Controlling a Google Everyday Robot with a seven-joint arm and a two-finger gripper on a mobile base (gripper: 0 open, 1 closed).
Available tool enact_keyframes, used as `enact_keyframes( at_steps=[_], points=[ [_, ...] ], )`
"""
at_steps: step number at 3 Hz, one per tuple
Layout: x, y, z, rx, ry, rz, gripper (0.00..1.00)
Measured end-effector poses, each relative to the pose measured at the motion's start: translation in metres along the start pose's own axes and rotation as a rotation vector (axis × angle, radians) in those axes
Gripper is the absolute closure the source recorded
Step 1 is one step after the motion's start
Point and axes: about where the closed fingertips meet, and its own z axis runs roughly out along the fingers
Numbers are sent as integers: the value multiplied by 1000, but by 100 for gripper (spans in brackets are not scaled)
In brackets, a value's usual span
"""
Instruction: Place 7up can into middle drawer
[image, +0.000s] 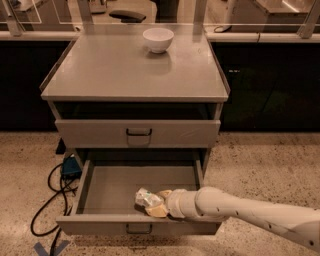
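- Placing step in hand: the gripper (159, 202) hangs inside the open middle drawer (117, 184), low over its floor and close behind its front wall. The arm (240, 212) reaches in across the drawer's front right corner.
- The 7up can (147, 198) lies tilted inside the drawer, about midway along its width and near the front wall. Whether it touches the drawer floor cannot be told.
- The tan fingers (156, 211) pinch the can, one on the side nearer the drawer's front and the other on the side nearer its back. The can's body pokes out beyond them toward the drawer's middle.
- By the look of it, only the release remains: settle the can on the drawer floor, spread the fingers, then lift the arm out clear of the front wall.
- Directly above the middle drawer, the upper drawer (137, 132) is closed. A white bowl (158, 39) stands higher up on the desk (125, 75) top.
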Motion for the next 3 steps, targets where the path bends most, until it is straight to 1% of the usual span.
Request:
enact_keyframes(
  at_steps=[1,2,3],
  points=[
    [21,6,26,-27,11,27,100],
    [9,-17,32,-1,42,26,100],
    [10,-18,34,-2,48,23,100]
  ],
)
